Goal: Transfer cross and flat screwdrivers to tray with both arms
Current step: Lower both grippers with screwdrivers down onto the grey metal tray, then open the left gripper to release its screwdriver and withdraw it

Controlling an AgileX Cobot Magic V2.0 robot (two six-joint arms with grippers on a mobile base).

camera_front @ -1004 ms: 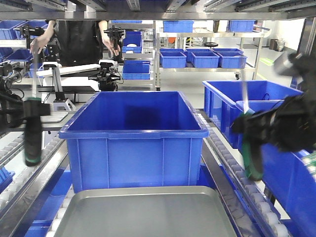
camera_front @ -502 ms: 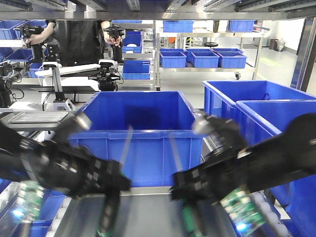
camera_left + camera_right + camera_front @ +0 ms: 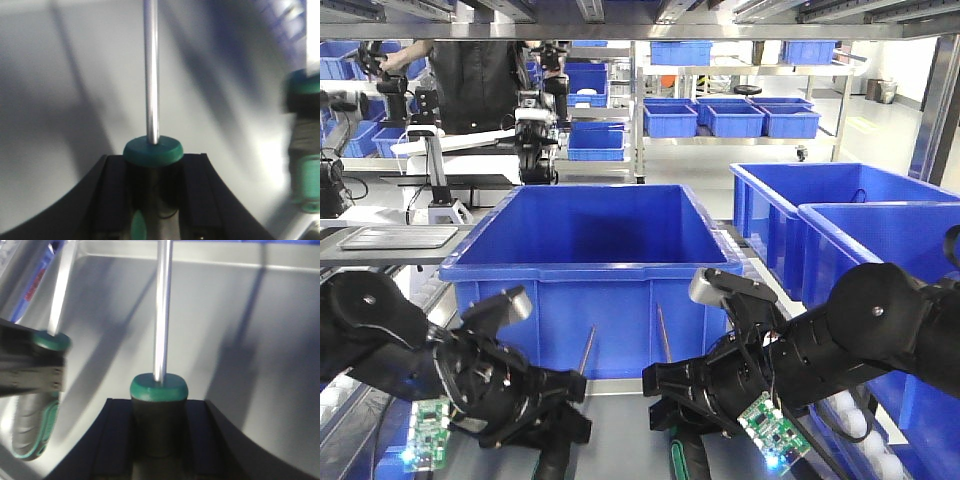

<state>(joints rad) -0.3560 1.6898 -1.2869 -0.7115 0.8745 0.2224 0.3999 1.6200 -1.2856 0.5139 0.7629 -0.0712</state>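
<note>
My left gripper (image 3: 557,448) is shut on a black-and-green screwdriver (image 3: 586,352), its steel shaft pointing away over the grey metal tray (image 3: 620,425). My right gripper (image 3: 684,442) is shut on a second black-and-green screwdriver (image 3: 663,336), held the same way beside it. In the left wrist view the jaws (image 3: 153,165) clamp the handle below the green collar, and the shaft (image 3: 151,75) runs over the tray (image 3: 60,75). In the right wrist view the jaws (image 3: 159,407) clamp the other handle, shaft (image 3: 162,315) over the tray (image 3: 240,315). The tip types do not show.
A large blue bin (image 3: 590,290) stands just behind the tray. More blue bins (image 3: 850,215) stand at the right. Roller rails run along both sides. A person and other arms are at the back left (image 3: 470,90).
Both arms have swung in from the sides and come down low over the tray, each still holding its screwdriver. They now sit side by side and nearly still.
</note>
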